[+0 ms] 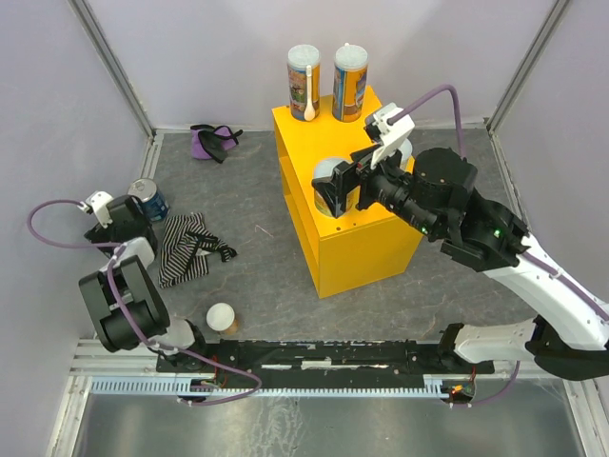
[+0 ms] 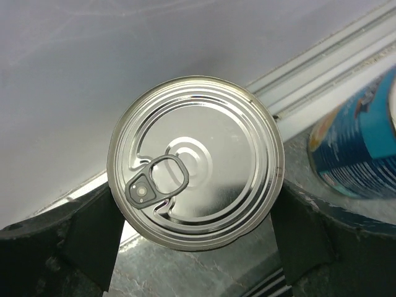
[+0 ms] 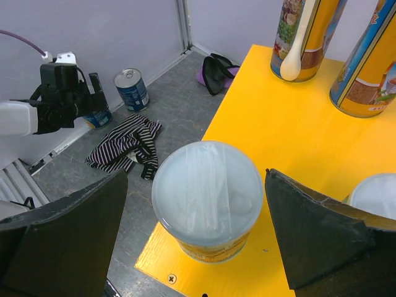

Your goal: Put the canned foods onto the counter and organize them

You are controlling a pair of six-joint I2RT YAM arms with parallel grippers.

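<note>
Closest to your left wrist camera is the silver pull-tab top of a blue-labelled tin (image 2: 195, 162), standing upright on the grey floor against the left wall. Your left claw (image 2: 198, 238) straddles it, one finger (image 2: 93, 238) on each side and the jaws spread wide. You cannot tell from these views whether the pads press the tin or only flank it. A second blue tin (image 2: 362, 145) stands just beside it, apart from the fingers.

Your right claw (image 3: 197, 179) is released and fully spread around a pale-lidded tub (image 3: 207, 204). That tub sits on the near corner of the counter (image 3: 297, 124), with a gap showing on the left finger's side, so nothing is gripped. Another pale-lidded tub (image 3: 377, 195) stands on the counter close beside the right finger.

At the counter's far edge stand the two tall tubes (image 3: 306, 31) (image 3: 365, 62), with a white spoon (image 3: 296, 49) resting against the left one.

On the floor lie a striped cloth (image 3: 127, 145) near the tins, a purple cloth (image 3: 213, 71) in the far corner, and one white-lidded tub (image 1: 221, 316) by your left arm's base.
</note>
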